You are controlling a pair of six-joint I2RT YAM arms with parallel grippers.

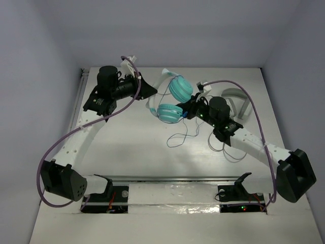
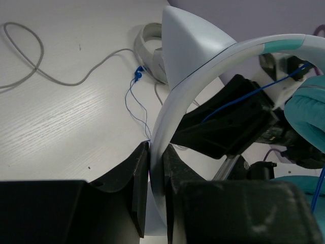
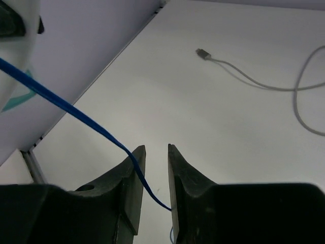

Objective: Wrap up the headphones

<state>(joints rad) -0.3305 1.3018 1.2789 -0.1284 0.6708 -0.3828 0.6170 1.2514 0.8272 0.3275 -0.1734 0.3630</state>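
The headphones, with teal ear cups (image 1: 180,87) and a white headband (image 1: 158,86), are held up over the back middle of the table. My left gripper (image 1: 147,89) is shut on the headband (image 2: 172,112), which runs straight between its jaws in the left wrist view (image 2: 156,150). Both teal cups show at the right of that view. My right gripper (image 1: 190,110) is beside the lower cup (image 1: 169,112). Its jaws (image 3: 156,147) stand narrowly apart, and the thin blue cable (image 3: 76,114) passes loosely through the gap. More of the cable lies looped on the table (image 1: 179,137).
Grey-white headphones (image 1: 237,99) lie behind my right arm, and they also show in the left wrist view (image 2: 151,40). Their pale cable (image 2: 56,79) snakes over the table, and its plug (image 3: 203,53) lies ahead of the right gripper. Walls close in on the left, back and right.
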